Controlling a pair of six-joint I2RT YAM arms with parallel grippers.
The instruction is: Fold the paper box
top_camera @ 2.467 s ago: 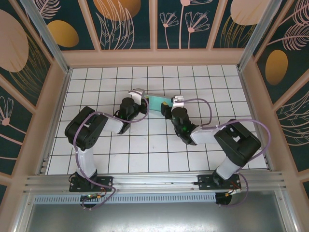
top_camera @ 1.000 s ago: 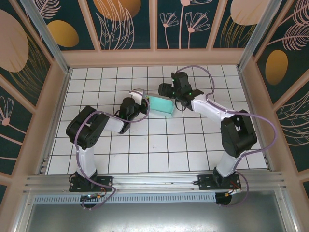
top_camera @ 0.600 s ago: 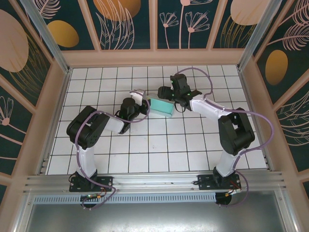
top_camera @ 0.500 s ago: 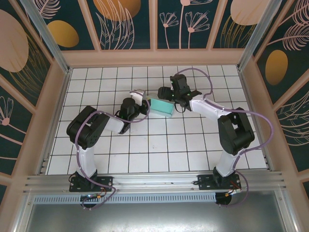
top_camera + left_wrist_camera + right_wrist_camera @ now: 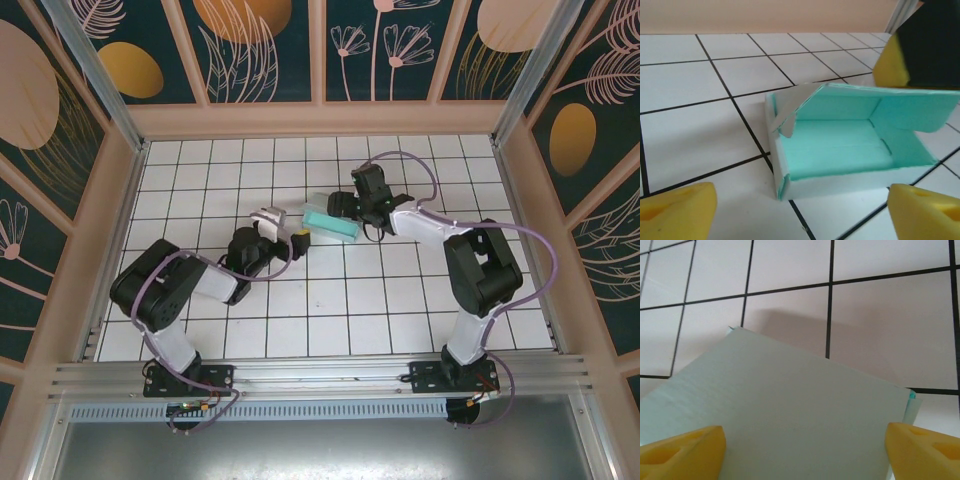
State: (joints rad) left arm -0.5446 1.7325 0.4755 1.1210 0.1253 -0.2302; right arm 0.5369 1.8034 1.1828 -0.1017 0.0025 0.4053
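The paper box lies on the white tiles at mid table, pale outside and mint-green inside. In the left wrist view the box is a shallow open tray with its lid panel raised at the back and a small side flap leaning inward. My left gripper stands open just left of it, fingertips wide apart and clear of the card. My right gripper is at the box's far side, open, its fingertips straddling the pale lid panel. One right finger sits at the lid's top edge.
Wooden walls close in the tiled floor on three sides. An aluminium rail with both arm bases runs along the near edge. Free tiles lie all around the box.
My left gripper has opened, let go of the box's left end and drawn back toward the near left. The right gripper has come down a little over the box's far side.
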